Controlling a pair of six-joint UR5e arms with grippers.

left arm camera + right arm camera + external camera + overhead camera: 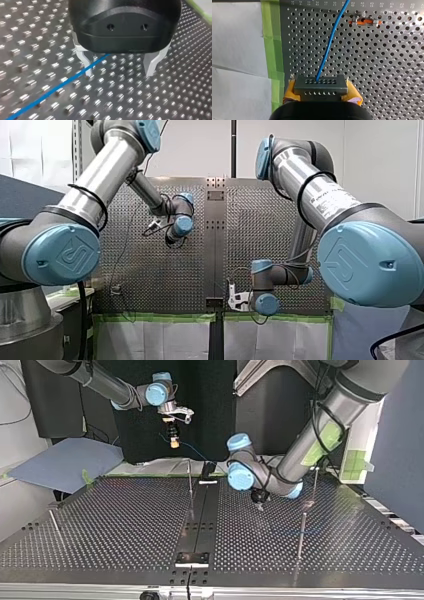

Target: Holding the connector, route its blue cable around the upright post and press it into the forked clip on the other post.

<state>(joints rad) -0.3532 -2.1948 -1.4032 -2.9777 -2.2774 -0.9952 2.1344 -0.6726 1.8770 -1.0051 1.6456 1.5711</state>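
**Twin silver arms, blue caps, unlike grippers**

My left arm is a brushed silver tube between dark grey joint housings. Each housing is closed by a round pale blue cap embossed with a logo in a rounded square. A thin black cable loops around the tube. My right arm is built alike, with small dark lettering printed on the silver. In the top view, green tape patches sit on my left arm's tube. My left gripper has a rounded black housing with two small screw holes and two pale metal fingers with tapered tips. My right gripper is black with yellow-orange pads.
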